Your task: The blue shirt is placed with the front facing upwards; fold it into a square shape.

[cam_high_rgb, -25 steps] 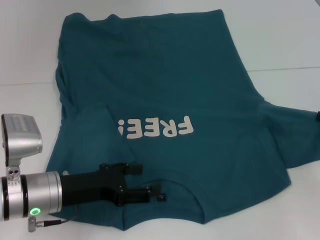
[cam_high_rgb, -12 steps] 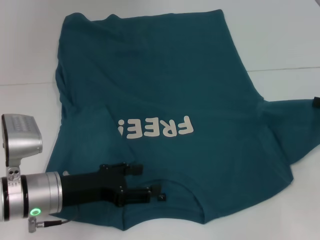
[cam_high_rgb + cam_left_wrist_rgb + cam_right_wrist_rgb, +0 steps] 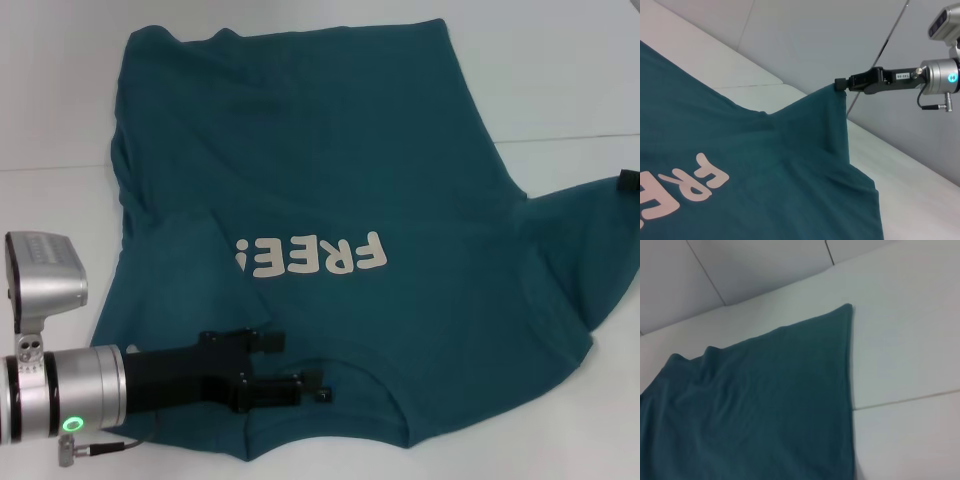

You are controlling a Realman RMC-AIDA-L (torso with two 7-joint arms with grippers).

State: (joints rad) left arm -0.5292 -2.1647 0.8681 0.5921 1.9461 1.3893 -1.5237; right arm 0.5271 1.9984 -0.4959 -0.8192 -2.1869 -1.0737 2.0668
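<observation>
White tabletop (image 3: pixel 560 80). Blue shirt (image 3: pixel 330 180) face up; right gripper (image 3: pixel 841 84) clamped on raised right sleeve, fold axis leftward. Left gripper (image 3: pixel 285 365) at collar, wide open, no grasp.

The blue shirt (image 3: pixel 330 200) is lying front-up, its pale "FREE!" lettering (image 3: pixel 312 257) reading upside down across the chest, with the collar at the near edge. Its right sleeve is being lifted off the surface, while the hem is stretching away to the far side.
</observation>
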